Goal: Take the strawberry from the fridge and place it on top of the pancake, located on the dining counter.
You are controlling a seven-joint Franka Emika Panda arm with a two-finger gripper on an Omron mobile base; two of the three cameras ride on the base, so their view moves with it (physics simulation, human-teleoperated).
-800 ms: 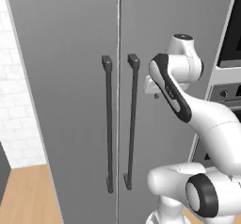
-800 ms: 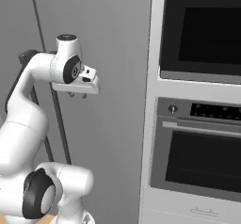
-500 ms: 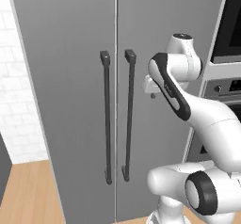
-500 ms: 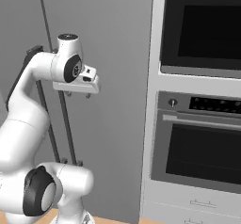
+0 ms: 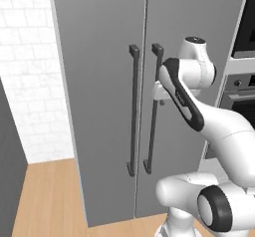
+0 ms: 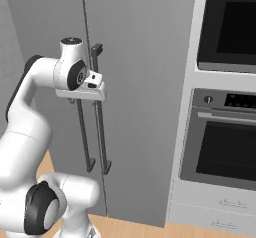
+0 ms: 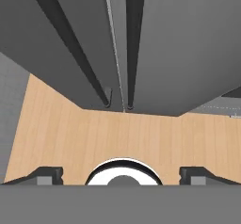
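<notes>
The fridge (image 5: 99, 81) (image 6: 140, 57) (image 7: 188, 49) stands right in front of me as a tall grey unit with both doors shut. Two long dark bar handles (image 5: 133, 111) (image 6: 100, 132) (image 7: 134, 44) run down either side of the centre seam. My gripper (image 5: 160, 100) (image 6: 77, 100) (image 7: 121, 175) hangs raised beside the upper part of the right-hand handle, pointing down along the doors. It is open, with nothing between its fingertips (image 7: 44, 175). The strawberry, the pancake and the dining counter are out of view.
A black-glass wall oven (image 5: 241, 86) (image 6: 225, 147) in white cabinetry adjoins the fridge on the right. To the fridge's left is a white brick wall (image 5: 30, 81), with a dark panel (image 5: 7, 156) at the far left. Wooden floor (image 5: 45, 196) (image 7: 117, 133) lies below.
Both base views have shifted as the base drove, so the fridge handles now sit further right in the left view. The arm keeps its raised pose and the gripper stays open.
</notes>
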